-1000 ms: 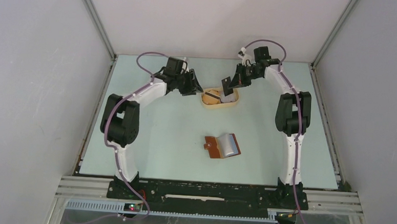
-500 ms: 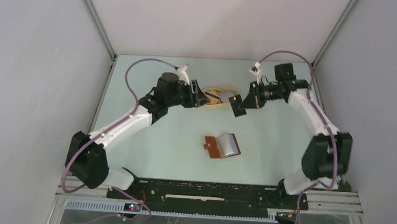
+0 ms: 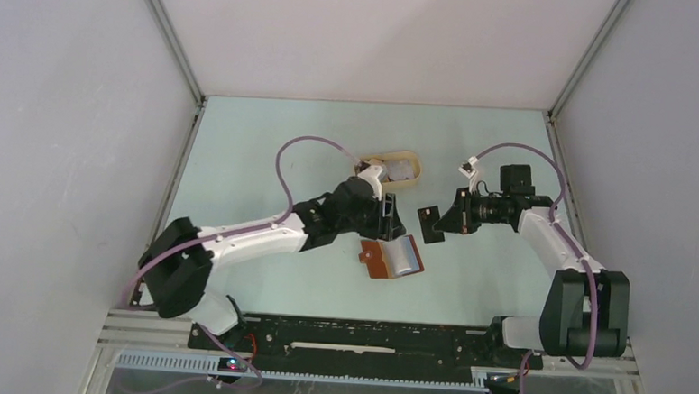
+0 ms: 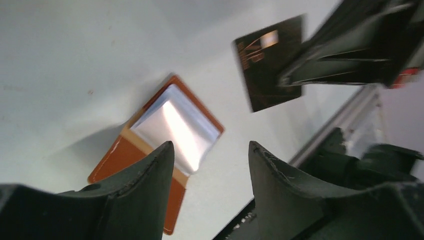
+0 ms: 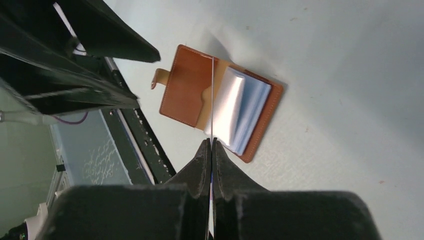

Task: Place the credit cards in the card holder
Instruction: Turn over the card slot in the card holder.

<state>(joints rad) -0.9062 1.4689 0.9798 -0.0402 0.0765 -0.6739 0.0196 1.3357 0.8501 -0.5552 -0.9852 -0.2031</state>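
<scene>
The right gripper (image 5: 212,145), clamped on a dark credit card (image 3: 430,224), has the open card holder (image 5: 182,85) straight ahead of its tips; the left gripper (image 4: 210,147) has its jaws apart.

I record my cell as follows. The pale green table (image 3: 267,157) lies under even, soft light. Plain grey-white walls (image 3: 372,36) stand at 9, 12 and 3 o'clock. Aluminium frame posts (image 3: 169,34) rise at 11 and 1 o'clock. An aluminium rail (image 3: 604,355) crosses at 6 o'clock.
</scene>
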